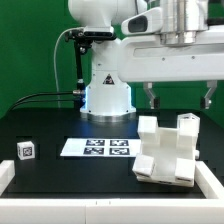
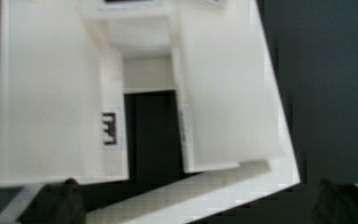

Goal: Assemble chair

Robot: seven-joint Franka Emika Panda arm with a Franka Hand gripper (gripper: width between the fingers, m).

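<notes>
Black tabletop, white raised border, green curtain backdrop; white robot base at rear centre.

Item: partly assembled chair (image 1: 167,150), matte white, blocky panels joined at angles, standing on the table (image 1: 60,125) at the exterior view's right, beside the marker board (image 1: 98,147). The wrist view shows long flat white chair panels (image 2: 220,90) with a dark gap between them and a small marker tag on one inner face. Small tagged white cube (image 1: 25,150) near the exterior view's left edge, well apart. Gripper (image 1: 178,97) hangs above the chair, jaws spread wide, holding nothing; dark fingertips (image 2: 60,197) clear of the panels.
</notes>
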